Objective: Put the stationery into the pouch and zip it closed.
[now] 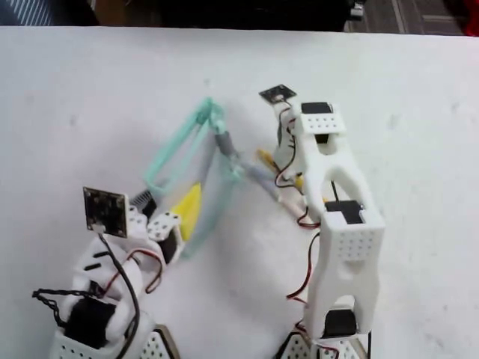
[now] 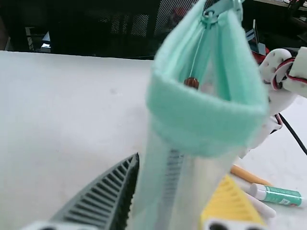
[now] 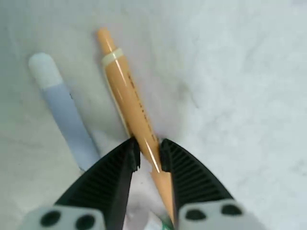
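The pouch [image 1: 191,168] is clear with mint-green trim and lies on the white table with its mouth standing open. My left gripper [image 1: 176,217] is shut on its near end. In the left wrist view the pouch [image 2: 206,110] sits between the grey and yellow fingers of that gripper [image 2: 182,172], with the zipper pull at the far tip. My right gripper [image 3: 149,146] is shut on an orange pen [image 3: 129,91] lying on the table just right of the pouch [image 1: 266,157]. A pale blue pen [image 3: 67,115] lies alongside it.
A white tube with a green label [image 2: 278,195] lies near the orange pen [image 2: 247,175], beside the right arm. The table's far edge runs along the back, with a dark room behind it. White table stretches away to the left and far right.
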{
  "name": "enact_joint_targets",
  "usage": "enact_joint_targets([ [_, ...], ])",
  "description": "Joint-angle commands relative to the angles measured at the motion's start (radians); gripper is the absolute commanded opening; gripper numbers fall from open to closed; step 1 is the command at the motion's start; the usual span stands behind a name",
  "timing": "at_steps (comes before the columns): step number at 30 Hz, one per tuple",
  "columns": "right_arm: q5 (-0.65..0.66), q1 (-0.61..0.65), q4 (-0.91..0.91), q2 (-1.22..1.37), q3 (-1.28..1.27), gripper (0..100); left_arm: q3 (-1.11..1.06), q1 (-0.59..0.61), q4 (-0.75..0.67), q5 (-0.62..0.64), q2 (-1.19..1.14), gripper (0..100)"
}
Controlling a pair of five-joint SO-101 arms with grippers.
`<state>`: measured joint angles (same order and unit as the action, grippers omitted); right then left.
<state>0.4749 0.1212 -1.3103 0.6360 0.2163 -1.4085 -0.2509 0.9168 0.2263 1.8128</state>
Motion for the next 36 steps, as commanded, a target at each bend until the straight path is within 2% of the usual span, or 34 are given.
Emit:
enact_joint_targets([
  [1,-0.002,-0.012,0.005,0.005,-0.008,1.7,0.011,-0.022,-0.031,-0.021,0.008,20],
  [7,0.002,-0.012,0.024,-0.012,0.014,1.7,0.006,-0.022,-0.028,-0.021,0.008,20],
  [17,-0.002,-0.082,-0.354,-0.245,0.439,1.6,0.005,-0.024,-0.025,-0.021,0.008,20],
  [20,-0.002,-0.073,-0.407,-0.305,0.546,1.6,0.005,-0.05,-0.025,-0.023,0.008,20],
  [24,-0.002,-0.059,-0.407,-0.392,0.624,1.6,-0.008,-0.085,-0.025,-0.089,0.008,20],
  [36,-0.002,0.125,-0.409,-0.849,0.661,1.6,-0.011,-0.099,-0.026,-0.098,0.008,20],
])
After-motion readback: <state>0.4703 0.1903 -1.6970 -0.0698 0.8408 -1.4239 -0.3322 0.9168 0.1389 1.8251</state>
